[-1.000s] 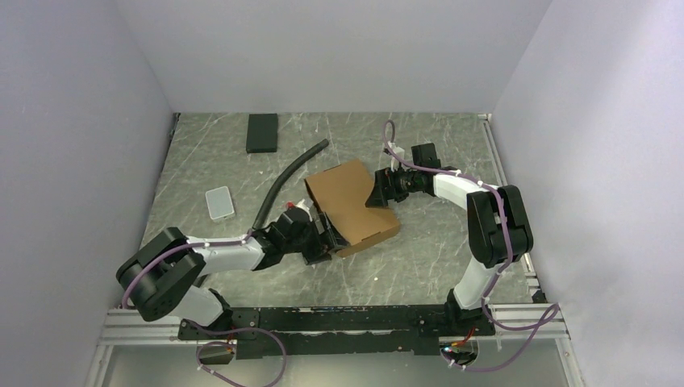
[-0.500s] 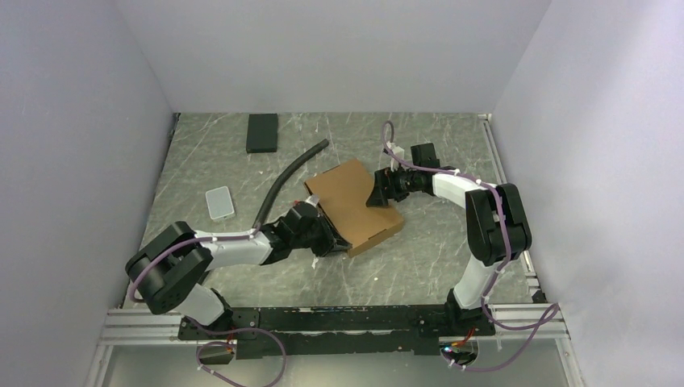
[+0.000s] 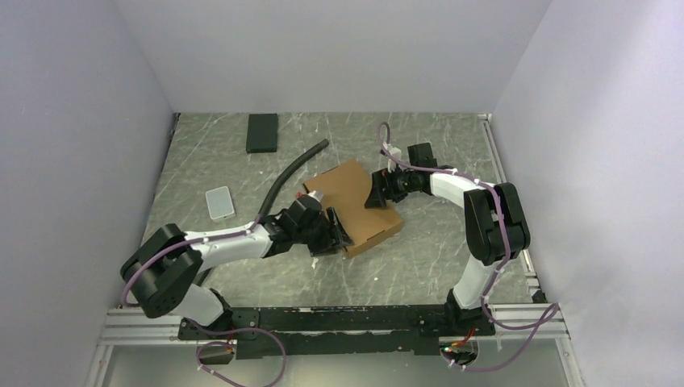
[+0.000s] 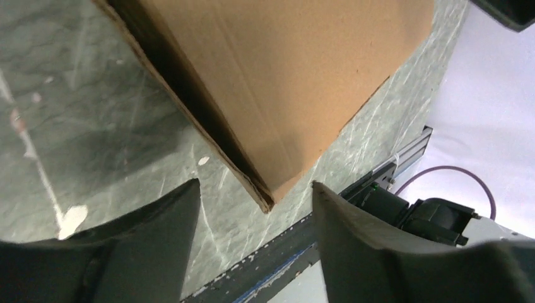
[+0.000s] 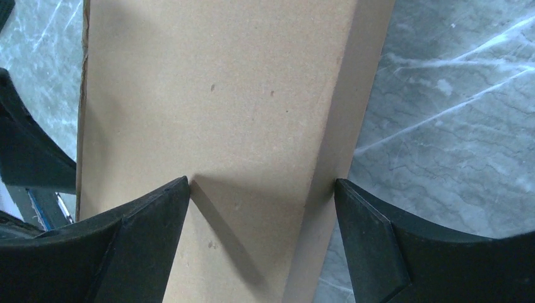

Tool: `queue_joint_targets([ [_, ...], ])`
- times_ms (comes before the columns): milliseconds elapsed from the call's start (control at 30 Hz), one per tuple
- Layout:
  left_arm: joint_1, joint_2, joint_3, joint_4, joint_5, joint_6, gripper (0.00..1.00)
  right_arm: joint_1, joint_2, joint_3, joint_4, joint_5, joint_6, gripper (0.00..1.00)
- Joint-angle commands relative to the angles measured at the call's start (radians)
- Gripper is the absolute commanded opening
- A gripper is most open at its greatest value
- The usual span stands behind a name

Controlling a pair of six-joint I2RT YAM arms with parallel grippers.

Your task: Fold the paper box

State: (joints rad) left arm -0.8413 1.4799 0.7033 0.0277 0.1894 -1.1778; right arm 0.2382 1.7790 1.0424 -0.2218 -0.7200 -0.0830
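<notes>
The paper box (image 3: 353, 203) is a shallow brown cardboard shape lying closed on the table's middle. My left gripper (image 3: 336, 235) is at its near left edge. In the left wrist view the box's corner (image 4: 284, 76) points into the gap of the left gripper (image 4: 255, 184), which is open, and neither finger touches it. My right gripper (image 3: 376, 195) leans on the box's far right side. Seen from the right wrist, the right gripper (image 5: 262, 182) is open, one fingertip (image 5: 170, 196) resting on the box's top face (image 5: 221, 95), the other beside its side edge.
A black flat block (image 3: 262, 133) lies at the back left. A black hose (image 3: 290, 181) runs diagonally just left of the box, and a small pale rectangular case (image 3: 219, 202) lies further left. The metal rail (image 3: 323, 316) lines the near edge; walls enclose three sides.
My left gripper has barely moved at the box's near left edge, and it is opening. The box and the right arm have barely moved.
</notes>
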Motion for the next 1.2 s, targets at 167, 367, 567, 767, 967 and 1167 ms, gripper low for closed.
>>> queue_joint_targets([
  [167, 0.171, -0.202, 0.003, -0.157, -0.072, 0.356, 0.9, 0.009, -0.034, 0.027, -0.031, -0.024, -0.025, 0.89],
  [367, 0.492, -0.118, 0.032, -0.046, 0.133, 0.385, 0.9, 0.009, -0.033, 0.025, -0.031, -0.015, -0.029, 0.89],
  [567, 0.547, 0.132, 0.209, -0.028, 0.181, 0.421, 0.87, 0.009, -0.025, 0.028, -0.037, -0.015, -0.035, 0.89],
  [767, 0.548, 0.34, 0.36, 0.022, 0.233, 0.392, 0.76, 0.009, -0.022, 0.03, -0.039, -0.02, -0.039, 0.88],
  [967, 0.544, 0.493, 0.461, 0.08, 0.33, 0.326, 0.2, 0.009, -0.011, 0.035, -0.047, -0.012, -0.047, 0.88],
  [1167, 0.542, 0.418, 0.428, 0.072, 0.316, 0.35, 0.29, 0.008, -0.01, 0.048, -0.069, -0.006, -0.072, 0.9],
])
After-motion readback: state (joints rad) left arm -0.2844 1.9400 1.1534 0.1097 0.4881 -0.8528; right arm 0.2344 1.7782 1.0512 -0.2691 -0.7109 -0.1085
